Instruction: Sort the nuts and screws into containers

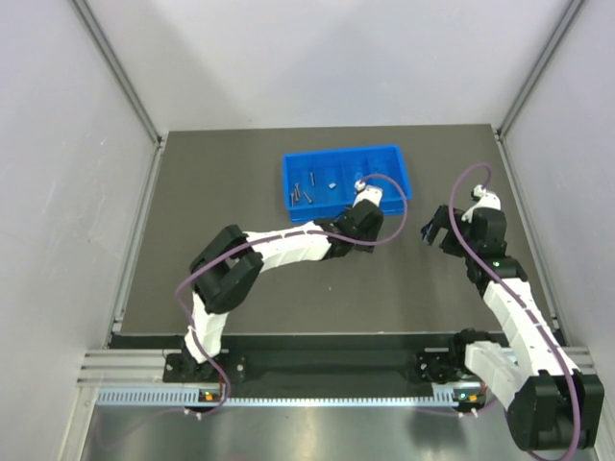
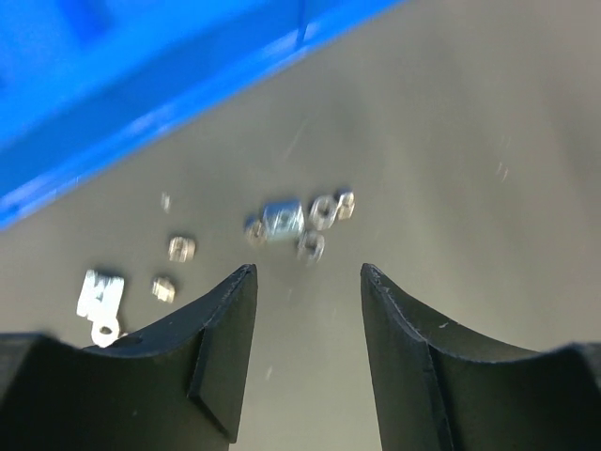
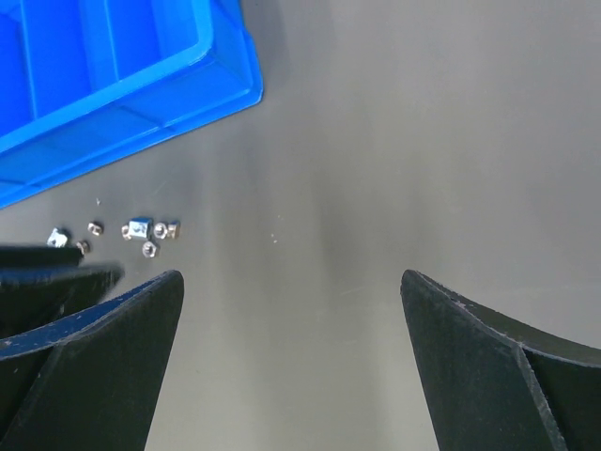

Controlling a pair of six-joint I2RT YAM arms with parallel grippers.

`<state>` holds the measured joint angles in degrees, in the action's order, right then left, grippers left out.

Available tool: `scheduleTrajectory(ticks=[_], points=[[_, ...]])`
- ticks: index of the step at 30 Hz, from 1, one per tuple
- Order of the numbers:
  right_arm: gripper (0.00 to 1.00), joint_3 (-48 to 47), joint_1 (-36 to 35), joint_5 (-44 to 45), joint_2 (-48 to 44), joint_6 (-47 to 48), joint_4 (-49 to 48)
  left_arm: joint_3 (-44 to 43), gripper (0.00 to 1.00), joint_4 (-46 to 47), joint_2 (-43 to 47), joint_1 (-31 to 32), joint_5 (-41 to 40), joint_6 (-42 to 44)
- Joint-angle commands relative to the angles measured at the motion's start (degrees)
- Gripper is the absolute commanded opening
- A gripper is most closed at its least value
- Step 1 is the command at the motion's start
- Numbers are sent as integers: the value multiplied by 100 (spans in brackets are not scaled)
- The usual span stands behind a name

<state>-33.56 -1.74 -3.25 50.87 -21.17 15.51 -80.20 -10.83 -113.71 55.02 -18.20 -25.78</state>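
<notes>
The blue tray of containers lies at the back of the table, with a few screws in its left sections. A cluster of small silvery nuts lies on the dark table just in front of the tray's near wall; the right wrist view also shows these nuts. My left gripper hovers just short of the nuts, open, with only bare table between its fingers. My right gripper stands wide open to the right of the tray, holding nothing.
More loose bits lie to the left of the cluster, including a flat bracket-like piece. Grey walls enclose the dark table on three sides. In the top view my left arm stretches across the middle.
</notes>
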Motion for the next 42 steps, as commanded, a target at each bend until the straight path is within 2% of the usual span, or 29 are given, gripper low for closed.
scheduleTrajectory(ticks=[1,7,18,33,42], points=[[100,51,-37,0,-25,-19,-153,-626,53,169,-282,-18,-272,196],[100,8,-37,43,-42,7,-100,-1093,50,-33,-705,-158,-325,231],[100,-19,-37,105,72,7,-127,-1173,47,-24,-1127,-290,-175,205],[100,-28,-37,131,98,7,-118,-962,45,-279,-1057,-291,0,135],[100,-10,-37,157,90,7,-118,-944,36,-376,-1057,-229,-17,143]])
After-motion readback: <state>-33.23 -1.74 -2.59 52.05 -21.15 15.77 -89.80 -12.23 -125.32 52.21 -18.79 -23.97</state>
